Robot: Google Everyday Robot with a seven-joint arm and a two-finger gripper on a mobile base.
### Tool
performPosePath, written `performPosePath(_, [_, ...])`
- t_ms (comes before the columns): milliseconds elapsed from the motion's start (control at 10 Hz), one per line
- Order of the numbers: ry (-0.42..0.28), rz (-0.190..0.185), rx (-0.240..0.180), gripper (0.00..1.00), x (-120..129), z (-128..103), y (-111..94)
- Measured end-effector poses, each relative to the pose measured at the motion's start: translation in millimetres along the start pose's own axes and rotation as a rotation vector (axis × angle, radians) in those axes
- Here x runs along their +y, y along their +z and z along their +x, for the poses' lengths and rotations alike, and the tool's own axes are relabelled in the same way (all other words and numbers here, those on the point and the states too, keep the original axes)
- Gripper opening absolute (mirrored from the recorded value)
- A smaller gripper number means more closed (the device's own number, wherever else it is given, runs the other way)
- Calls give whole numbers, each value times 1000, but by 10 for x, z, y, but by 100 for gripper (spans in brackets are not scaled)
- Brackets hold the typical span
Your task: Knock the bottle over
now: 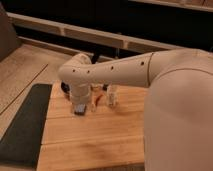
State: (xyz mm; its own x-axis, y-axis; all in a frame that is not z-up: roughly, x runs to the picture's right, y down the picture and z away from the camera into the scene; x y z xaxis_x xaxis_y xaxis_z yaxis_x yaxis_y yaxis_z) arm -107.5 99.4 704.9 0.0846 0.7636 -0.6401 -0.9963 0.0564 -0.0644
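The small clear bottle (pixel 112 95) stands upright on the wooden table top (pixel 95 137), a little behind its middle. My white arm reaches in from the right and bends down just left of the bottle. My gripper (pixel 80 108) points down at the table, to the left of the bottle and slightly nearer the camera, a short gap away from it. A dark round cup (pixel 83 59) peeks out behind my wrist. My arm hides what lies behind it.
A small orange-red item (pixel 100 98) lies between my gripper and the bottle. A dark mat (pixel 25 125) covers the table's left side. A dark object (pixel 98 53) sits at the back, under a pale rail (pixel 90 34).
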Motion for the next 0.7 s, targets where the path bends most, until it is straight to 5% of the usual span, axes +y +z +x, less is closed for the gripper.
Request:
performPosePath(300, [-56, 31, -115, 65, -86, -277, -33])
performPosePath(700, [-22, 55, -176, 65, -308, -308, -85])
